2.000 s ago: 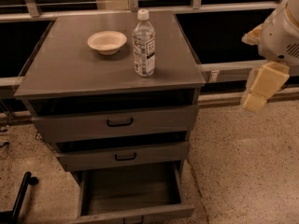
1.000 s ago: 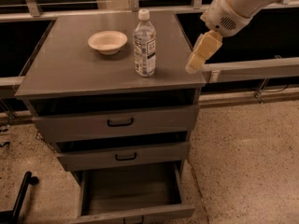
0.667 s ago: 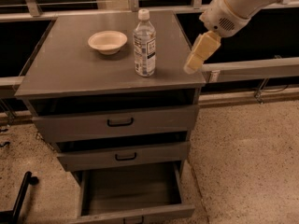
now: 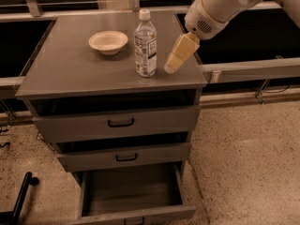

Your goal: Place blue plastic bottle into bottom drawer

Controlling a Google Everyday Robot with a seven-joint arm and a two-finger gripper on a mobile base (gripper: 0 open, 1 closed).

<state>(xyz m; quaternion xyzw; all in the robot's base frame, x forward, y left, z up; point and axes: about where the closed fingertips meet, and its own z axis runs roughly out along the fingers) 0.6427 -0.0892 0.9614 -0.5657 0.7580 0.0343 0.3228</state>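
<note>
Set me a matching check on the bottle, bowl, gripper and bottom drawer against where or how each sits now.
Things:
1. bottle
2. bowl
3. gripper
4. bottom drawer

Places or states:
A. pulled open below the two shut drawers
B. just right of the bottle, above the cabinet top
C. standing upright, tallest thing on the cabinet top
D. on the cabinet top, left of the bottle

Pairs: 1-C, 2-D, 3-B, 4-A

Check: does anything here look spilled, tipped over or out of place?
Nothing stands out. The blue plastic bottle stands upright and capped on the cabinet top, near the cream bowl; the bottom drawer is pulled open; the gripper hovers beside the bottle.
</note>
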